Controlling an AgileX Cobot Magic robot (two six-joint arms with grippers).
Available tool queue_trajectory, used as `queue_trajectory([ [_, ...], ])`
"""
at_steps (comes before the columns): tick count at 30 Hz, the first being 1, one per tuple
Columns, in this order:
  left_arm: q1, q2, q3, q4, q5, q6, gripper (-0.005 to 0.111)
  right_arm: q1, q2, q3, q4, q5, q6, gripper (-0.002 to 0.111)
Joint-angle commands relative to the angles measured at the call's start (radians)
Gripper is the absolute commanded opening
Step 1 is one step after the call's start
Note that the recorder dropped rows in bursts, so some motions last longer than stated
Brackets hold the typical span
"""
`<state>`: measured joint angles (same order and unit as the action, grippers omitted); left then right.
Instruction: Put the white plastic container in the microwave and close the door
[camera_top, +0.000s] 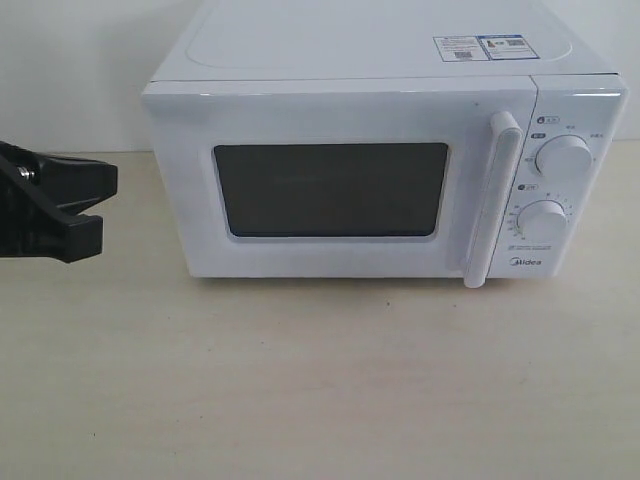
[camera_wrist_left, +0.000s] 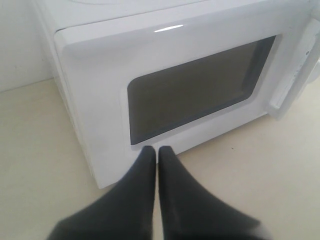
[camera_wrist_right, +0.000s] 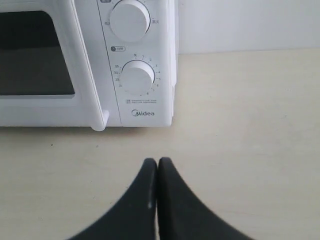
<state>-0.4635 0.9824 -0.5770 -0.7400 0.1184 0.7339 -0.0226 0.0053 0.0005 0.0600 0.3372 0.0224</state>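
The white Midea microwave (camera_top: 380, 60) stands at the back of the table with its door (camera_top: 330, 188) shut; the dark window and the vertical bar handle (camera_top: 493, 200) face me. The white plastic container is out of view. My left gripper (camera_top: 85, 205) hangs at the left edge, level with the door, apart from the microwave. In the left wrist view the left gripper (camera_wrist_left: 157, 150) is shut and empty, its tips just short of the door's (camera_wrist_left: 200, 87) lower edge. My right gripper (camera_wrist_right: 157, 162) is shut and empty over the table, in front of the dials (camera_wrist_right: 138, 78); it is outside the exterior view.
Two round dials (camera_top: 563, 158) sit on the microwave's right panel. Stickers (camera_top: 480, 47) lie on its top. The beige table (camera_top: 320, 390) stretches in front of the microwave, and a white wall rises behind it.
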Motion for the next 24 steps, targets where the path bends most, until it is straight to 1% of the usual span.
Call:
queue_trajectory([
  [1,0.0,0.001,0.005,-0.001,-0.016,-0.008,0.004,-0.008,-0.005,0.0,-0.007,0.0,-0.006,0.0],
  [5,0.0,0.001,0.005,-0.001,-0.016,-0.008,0.004,-0.008,-0.005,0.0,-0.003,0.0,0.018,0.0],
  [24,0.0,0.001,0.005,-0.001,-0.016,-0.008,0.004,-0.008,-0.005,0.0,-0.003,0.0,0.021,0.0],
])
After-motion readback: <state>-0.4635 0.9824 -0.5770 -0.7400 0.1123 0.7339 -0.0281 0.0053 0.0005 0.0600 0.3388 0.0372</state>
